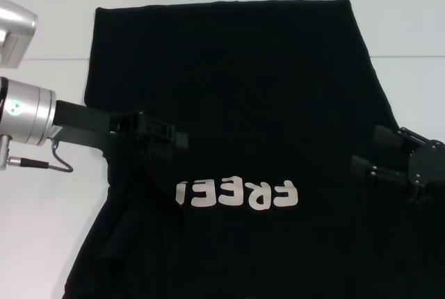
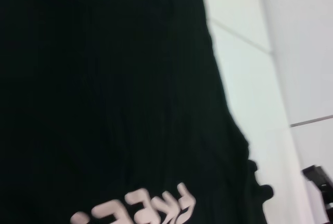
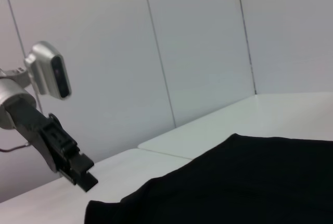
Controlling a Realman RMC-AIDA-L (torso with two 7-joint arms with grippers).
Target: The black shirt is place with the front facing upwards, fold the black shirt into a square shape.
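The black shirt (image 1: pixel 236 90) lies spread on the white table (image 1: pixel 42 229), front up, with its white letters "FREE" (image 1: pixel 236 194) upside down toward me. My left gripper (image 1: pixel 177 134) reaches in over the shirt's left side, just above the letters. It is open and holds no cloth, and it also shows as the left gripper (image 3: pixel 89 174) in the right wrist view, clear of the fabric. My right gripper (image 1: pixel 372 151) hangs open over the shirt's right edge, its fingers apart and empty. The left wrist view is mostly filled by the shirt (image 2: pixel 104 88).
Bare white table top (image 1: pixel 410 28) shows to the left and right of the shirt and behind it. A pale panelled wall (image 3: pixel 197 41) stands beyond the table. The shirt's lower part runs out of the head view.
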